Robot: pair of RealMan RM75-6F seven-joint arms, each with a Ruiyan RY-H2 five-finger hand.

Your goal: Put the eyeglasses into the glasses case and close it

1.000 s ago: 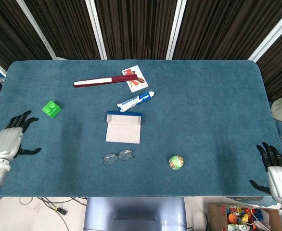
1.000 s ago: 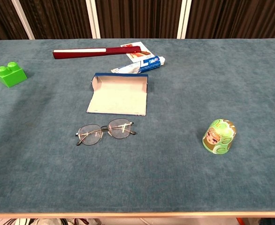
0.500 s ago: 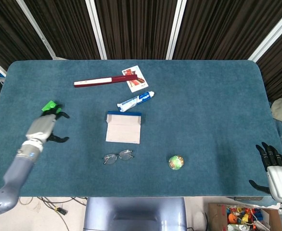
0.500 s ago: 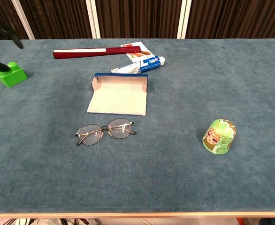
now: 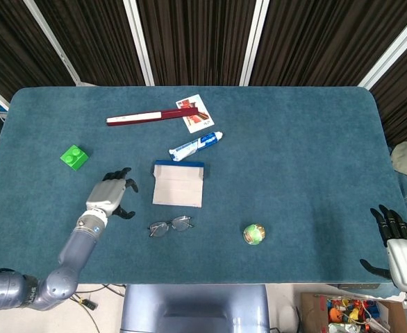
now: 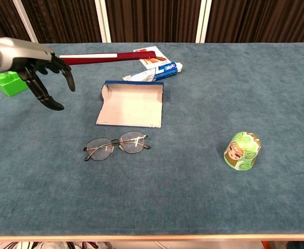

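The eyeglasses [image 5: 169, 226] [image 6: 115, 147] lie folded on the blue tabletop, lenses up, just in front of the glasses case. The glasses case [image 5: 179, 184] [image 6: 131, 104] lies open and empty, its pale lining showing and its blue edge at the far side. My left hand [image 5: 110, 194] [image 6: 40, 67] hovers open with fingers spread, to the left of the case and up-left of the eyeglasses, touching nothing. My right hand [image 5: 401, 251] stays open off the table's front right corner, seen only in the head view.
A green toy block [image 5: 73, 157] [image 6: 9, 83] sits at the left. Behind the case lie a toothpaste tube [image 5: 196, 146] [image 6: 154, 71], a red stick [image 5: 151, 116] [image 6: 106, 57] and a card [image 5: 198, 113]. A small green painted doll [image 5: 254, 234] [image 6: 242, 151] stands at the right front.
My left hand swung from the table's left edge, past the green block, toward the case and eyeglasses. The right hand and all objects stayed put.
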